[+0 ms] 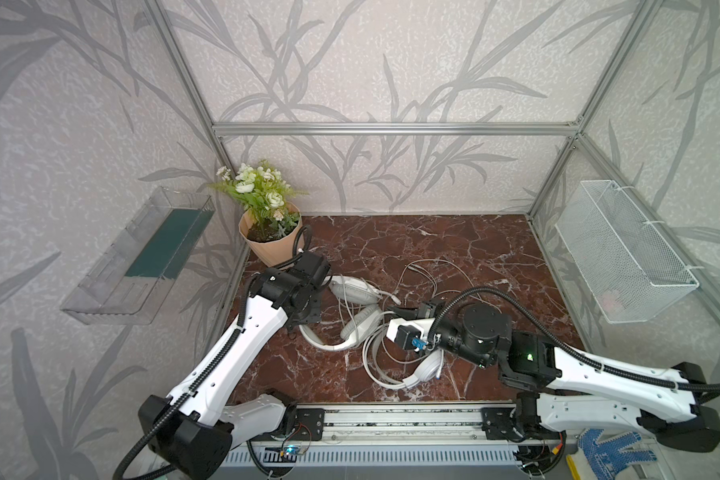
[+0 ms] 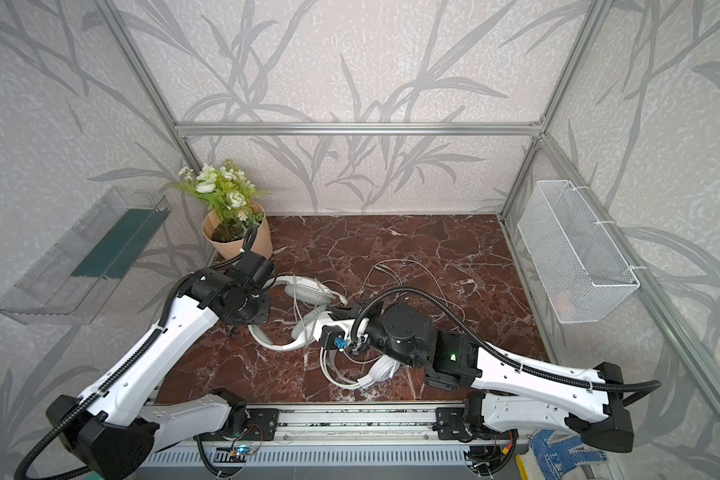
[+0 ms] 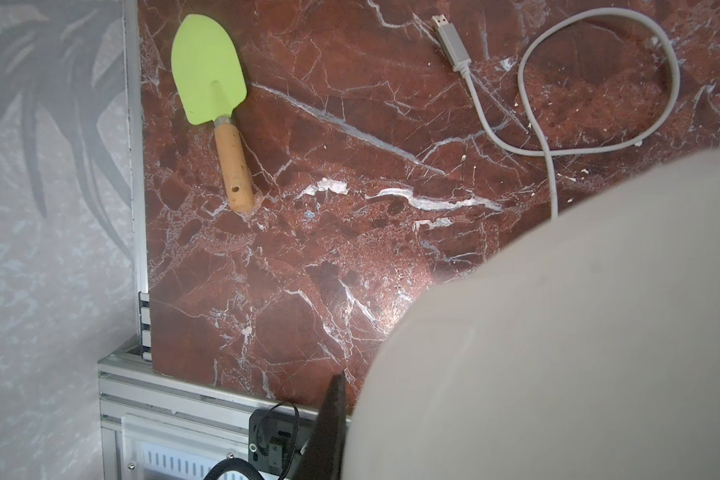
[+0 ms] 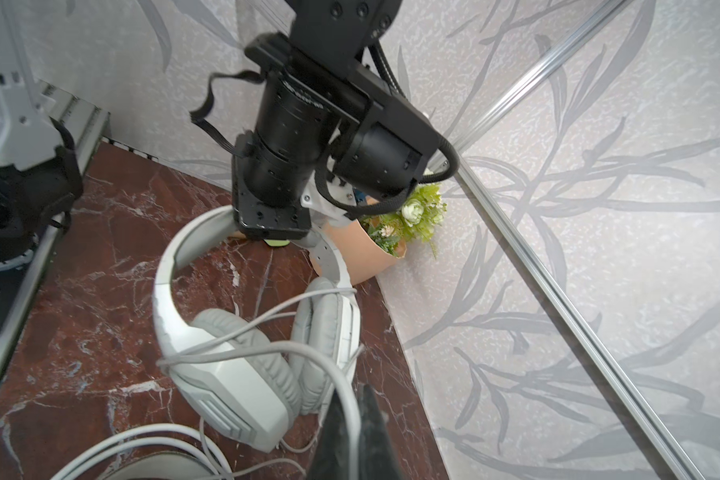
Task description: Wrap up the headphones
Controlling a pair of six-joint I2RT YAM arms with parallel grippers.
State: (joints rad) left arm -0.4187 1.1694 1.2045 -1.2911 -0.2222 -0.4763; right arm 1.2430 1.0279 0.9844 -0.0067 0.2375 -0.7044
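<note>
Headphones [image 4: 233, 386]: cable [image 4: 267, 353] pinched in R gripper [image 4: 352, 409]; L gripper [image 4: 271, 226] on headband [image 4: 171, 266]

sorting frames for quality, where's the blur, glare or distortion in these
Left wrist view: a pale shape too close to focus fills much of the frame, trowel and plug are sharp, a bright patch glares on the table. Right wrist view: the right gripper on the cable is soft, the grey headset crisp. Both top views: evenly lit and sharp.

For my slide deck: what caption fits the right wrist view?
Right pincer shut on the cable draped over a grey-white headset on the marble table, left arm over its headband.
</note>
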